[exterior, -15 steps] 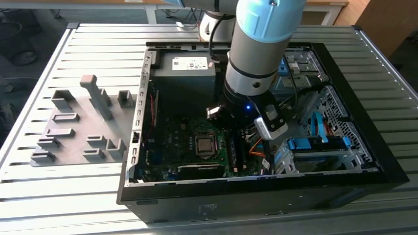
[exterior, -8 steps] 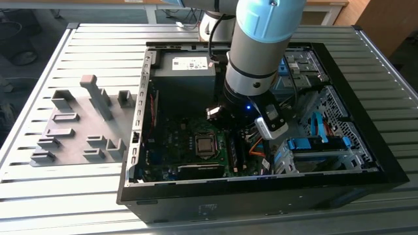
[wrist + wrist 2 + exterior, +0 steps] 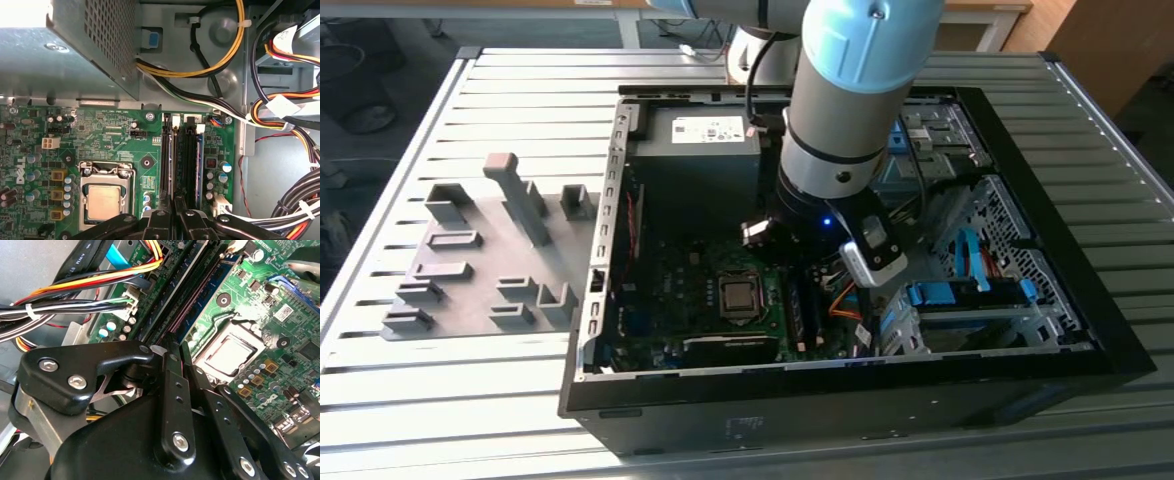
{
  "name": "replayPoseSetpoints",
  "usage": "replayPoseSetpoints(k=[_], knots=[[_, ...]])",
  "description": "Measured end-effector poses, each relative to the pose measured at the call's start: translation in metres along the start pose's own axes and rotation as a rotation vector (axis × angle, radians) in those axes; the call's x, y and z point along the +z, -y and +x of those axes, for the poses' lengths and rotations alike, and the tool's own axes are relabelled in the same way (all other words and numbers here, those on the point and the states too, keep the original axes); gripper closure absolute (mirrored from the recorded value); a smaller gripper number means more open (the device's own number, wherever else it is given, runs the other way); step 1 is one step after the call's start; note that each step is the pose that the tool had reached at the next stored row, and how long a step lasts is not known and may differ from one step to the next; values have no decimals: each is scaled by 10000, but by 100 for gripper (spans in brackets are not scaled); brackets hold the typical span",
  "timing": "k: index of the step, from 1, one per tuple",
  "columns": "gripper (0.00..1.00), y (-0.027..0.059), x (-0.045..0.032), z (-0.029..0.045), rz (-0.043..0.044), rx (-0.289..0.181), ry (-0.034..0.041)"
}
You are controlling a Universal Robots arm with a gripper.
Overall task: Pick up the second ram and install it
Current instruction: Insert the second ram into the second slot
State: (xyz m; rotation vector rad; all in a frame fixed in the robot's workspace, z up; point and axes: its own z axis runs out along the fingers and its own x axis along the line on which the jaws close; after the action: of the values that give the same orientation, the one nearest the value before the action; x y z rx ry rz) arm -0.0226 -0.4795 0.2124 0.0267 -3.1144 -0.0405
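Gripper [image 3: 173, 212] fingers pressed together on the second ram [image 3: 173, 165], which stands edge-on in a motherboard [image 3: 115, 135] slot inside the open computer case [image 3: 1067, 330]. Exterior view adds grey holder blocks [image 3: 480, 260] outside.

Grey cylindrical arm [image 3: 854, 110] with pale blue caps, a black cable along it; black gripper [image 3: 172, 352] linkages with silver screws, small blue light at the wrist
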Motion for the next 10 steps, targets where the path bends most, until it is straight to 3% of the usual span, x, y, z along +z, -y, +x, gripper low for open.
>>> replayPoseSetpoints(k=[10], knots=[[86,-1,-25,1,-2,0,1]])
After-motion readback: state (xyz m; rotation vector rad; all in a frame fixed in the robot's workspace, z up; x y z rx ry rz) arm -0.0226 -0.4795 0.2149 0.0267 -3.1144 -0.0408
